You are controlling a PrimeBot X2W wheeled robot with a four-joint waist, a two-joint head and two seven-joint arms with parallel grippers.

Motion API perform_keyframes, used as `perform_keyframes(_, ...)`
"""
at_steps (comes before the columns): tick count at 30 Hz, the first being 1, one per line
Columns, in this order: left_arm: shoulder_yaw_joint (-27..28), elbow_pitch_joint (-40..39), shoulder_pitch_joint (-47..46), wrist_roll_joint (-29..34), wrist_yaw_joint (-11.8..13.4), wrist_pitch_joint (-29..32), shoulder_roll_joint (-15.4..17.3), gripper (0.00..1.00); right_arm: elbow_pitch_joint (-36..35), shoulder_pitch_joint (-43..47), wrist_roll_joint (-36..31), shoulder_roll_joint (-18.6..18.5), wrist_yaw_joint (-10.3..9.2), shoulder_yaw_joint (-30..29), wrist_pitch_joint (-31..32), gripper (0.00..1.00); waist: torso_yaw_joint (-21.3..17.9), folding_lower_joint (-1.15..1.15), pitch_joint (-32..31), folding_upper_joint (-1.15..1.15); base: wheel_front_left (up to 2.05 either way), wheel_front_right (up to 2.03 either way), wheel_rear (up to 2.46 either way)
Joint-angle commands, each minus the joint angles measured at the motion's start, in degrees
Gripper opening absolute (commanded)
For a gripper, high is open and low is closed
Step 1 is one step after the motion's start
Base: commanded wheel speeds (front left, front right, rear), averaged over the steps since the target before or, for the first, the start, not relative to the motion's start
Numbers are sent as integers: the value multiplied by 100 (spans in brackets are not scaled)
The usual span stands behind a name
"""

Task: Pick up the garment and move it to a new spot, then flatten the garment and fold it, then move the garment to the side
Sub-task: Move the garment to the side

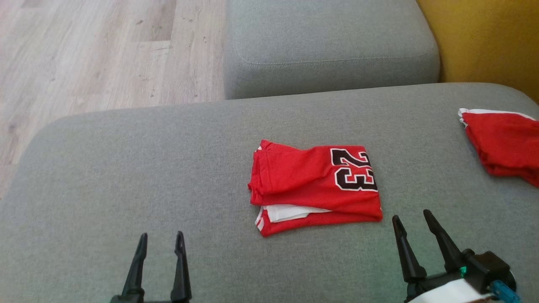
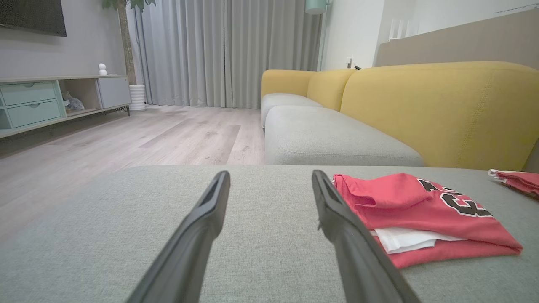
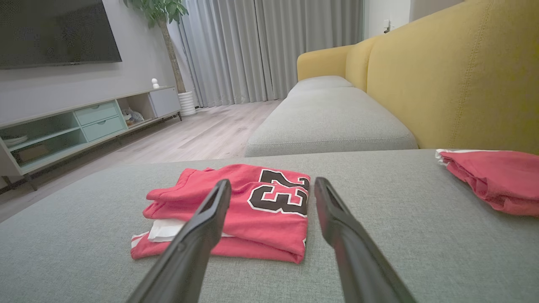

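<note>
A wide grey seat cushion (image 1: 126, 176) fills the head view, with pale wood floor (image 1: 84, 54) beyond its far left edge, a second grey cushion (image 1: 328, 46) behind it and a yellow backrest (image 1: 484, 38) at the upper right. The folded red garment (image 1: 303, 181) lies flat near the middle of the cushion, a black "23" on its top layer and a strip of white showing along its near edge. Another red garment (image 1: 505, 143) lies well apart at the right edge. The left gripper (image 1: 162, 237) sits at the lower left with its fingers apart and empty, off to the left of the garment. The right gripper (image 1: 412, 215) sits at the lower right, fingers likewise spread and empty, just beside the garment's near right corner. In the left wrist view the left gripper (image 2: 270, 174) points across bare cushion, fingers parted, with the garment (image 2: 404, 202) lying to their right. Grey curtains (image 2: 227, 50) and a low cabinet (image 2: 42, 101) stand in the background. In the right wrist view the right gripper (image 3: 273, 182) is low over the cushion, its parted fingers framing the garment (image 3: 269, 219) ahead of them, apart from it.
</note>
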Motion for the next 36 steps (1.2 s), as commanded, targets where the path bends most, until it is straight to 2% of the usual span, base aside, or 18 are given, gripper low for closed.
perform_keyframes(1, 189, -137, -194, 75, -31, -30, -29, 100, -189, -179, -51, -44, 39, 95, -62, 100, -10, 1, -8, 0, 0, 0, 0)
perform_keyframes(10, 162, -75, -151, 166, -86, -30, -29, 100, -136, -179, -113, -65, 39, 88, -62, 100, -1, 1, 2, 0, 0, 0, 0)
perform_keyframes(25, 113, -117, -131, 153, -42, -30, -29, 100, 68, -221, -129, -60, 39, 23, -62, 100, -1, 1, 109, 0, 0, 0, 0)
perform_keyframes(34, 29, -194, -240, 160, 3, -30, -29, 100, 932, -896, 316, -201, 39, 308, -62, 100, 83, 1, 519, 0, 0, 0, 0)
perform_keyframes(36, -22, -226, -343, 166, -7, -30, -29, 100, 1272, -1301, 485, -299, 39, 436, -29, 100, 106, 1, 766, 0, 0, 0, 0)
